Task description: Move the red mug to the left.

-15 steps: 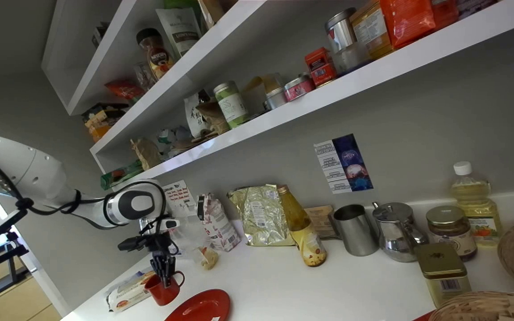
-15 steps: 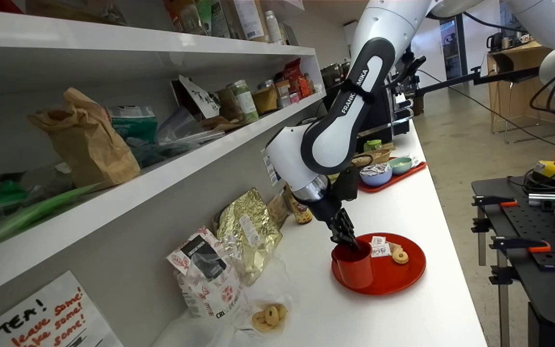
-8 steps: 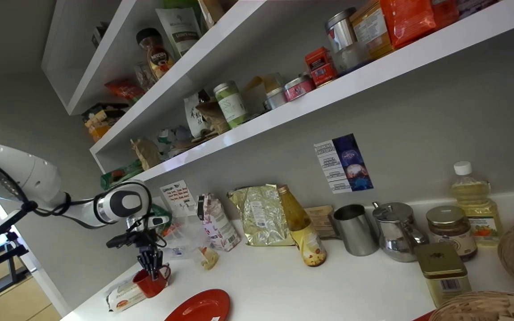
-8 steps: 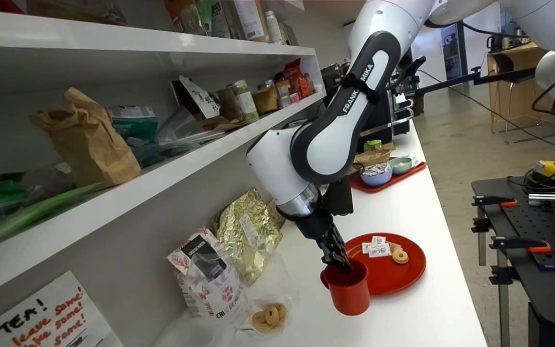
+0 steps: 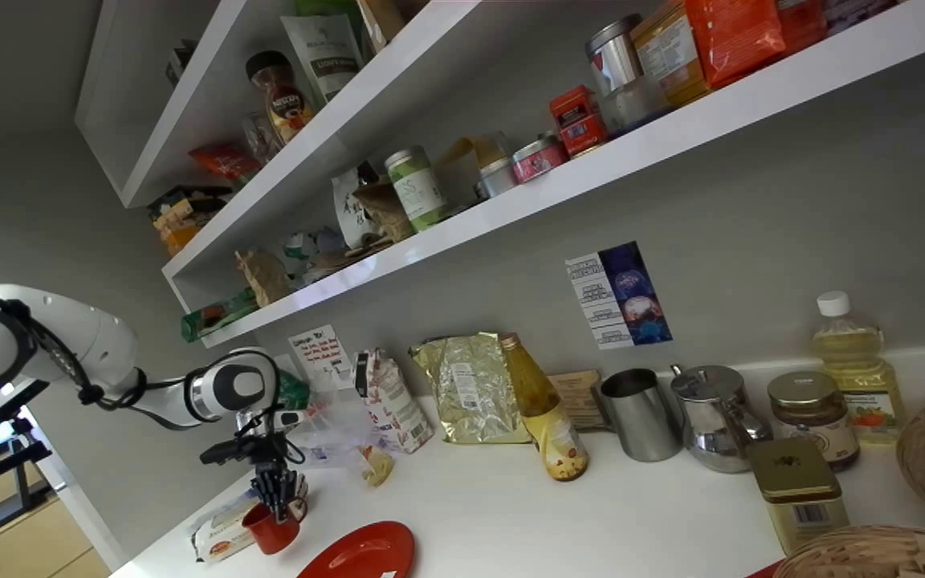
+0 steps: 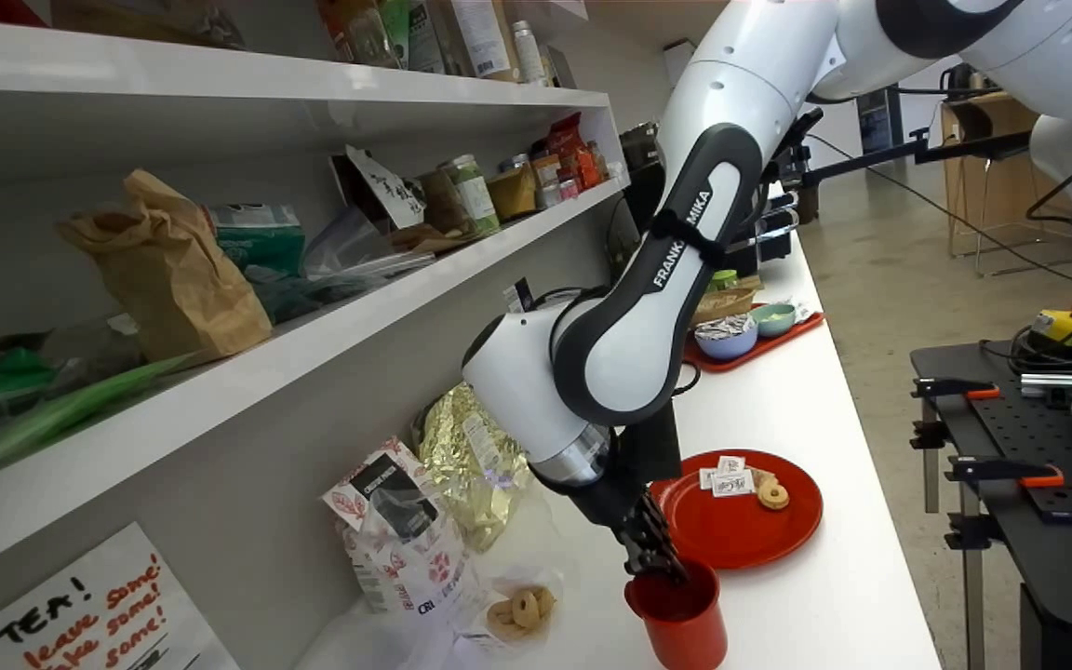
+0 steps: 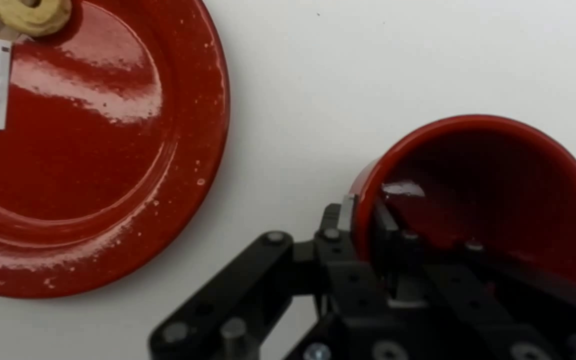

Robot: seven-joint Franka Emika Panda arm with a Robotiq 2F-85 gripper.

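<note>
The red mug (image 5: 268,533) is small and squat and stands about upright at the left of an exterior view. It also shows in an exterior view (image 6: 688,633) near the bottom edge and in the wrist view (image 7: 493,195). My gripper (image 7: 366,215) is shut on the mug's rim, one finger inside and one outside. The gripper also shows in both exterior views (image 5: 279,514) (image 6: 671,568), reaching down into the mug's mouth. I cannot tell whether the mug's bottom touches the counter. The mug's handle is hidden in the wrist view.
A wide flat red dish (image 6: 778,544) holding sachets and ring biscuits lies beside the mug, apart from it. A white packet (image 5: 226,534) lies behind the mug. A clear bag of biscuits (image 6: 522,614), a flour bag (image 6: 396,521) and a gold bag (image 6: 471,465) line the wall.
The gripper and mug have moved away from the red dish, leftward in one exterior view and toward the camera in another. In the last half second they have come lower.
</note>
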